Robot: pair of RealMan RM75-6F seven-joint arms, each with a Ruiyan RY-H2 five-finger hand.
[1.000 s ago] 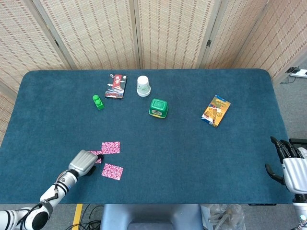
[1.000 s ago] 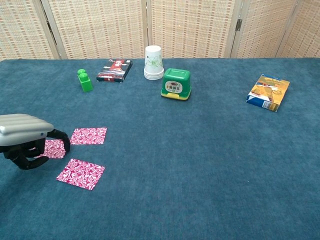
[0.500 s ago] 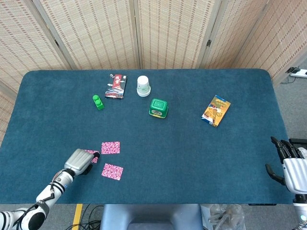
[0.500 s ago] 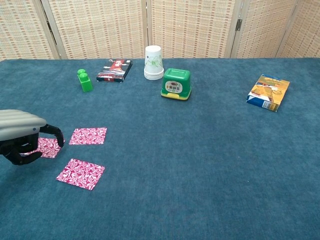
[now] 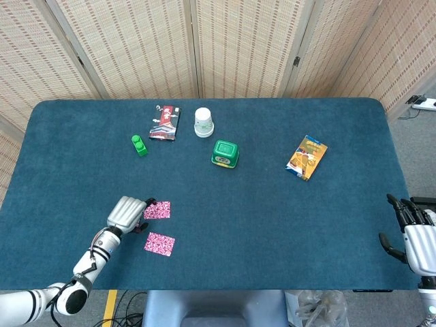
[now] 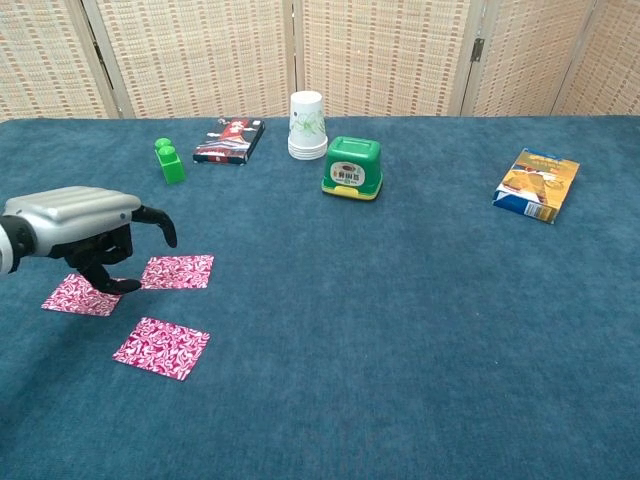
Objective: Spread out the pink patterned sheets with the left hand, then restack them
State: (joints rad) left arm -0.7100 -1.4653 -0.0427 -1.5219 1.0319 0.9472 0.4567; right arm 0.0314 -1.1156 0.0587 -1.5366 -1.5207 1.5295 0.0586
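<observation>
Three pink patterned sheets lie apart on the blue table near its front left. In the chest view one sheet [image 6: 82, 295] lies furthest left, a second [image 6: 178, 271] just right of it, and a third [image 6: 162, 347] nearest the front edge. My left hand [image 6: 85, 225] hovers over the first two with its fingers curved down and nothing in it; the thumb tip [image 6: 112, 286] comes down between them. From the head view the left hand [image 5: 129, 211] hides the leftmost sheet; the other two [image 5: 158, 210] [image 5: 159, 244] show. My right hand [image 5: 412, 231] hangs off the table's right edge, fingers spread.
At the back stand a green block [image 5: 139, 145], a dark flat packet [image 5: 164, 122], a white paper cup [image 5: 204, 122] and a green lidded box [image 5: 225, 153]. An orange and blue packet [image 5: 306, 157] lies to the right.
My left hand has lifted off the leftmost sheet and moved up and right, toward the far sheet. That leftmost sheet now lies uncovered, slightly further left. The right hand is still.
</observation>
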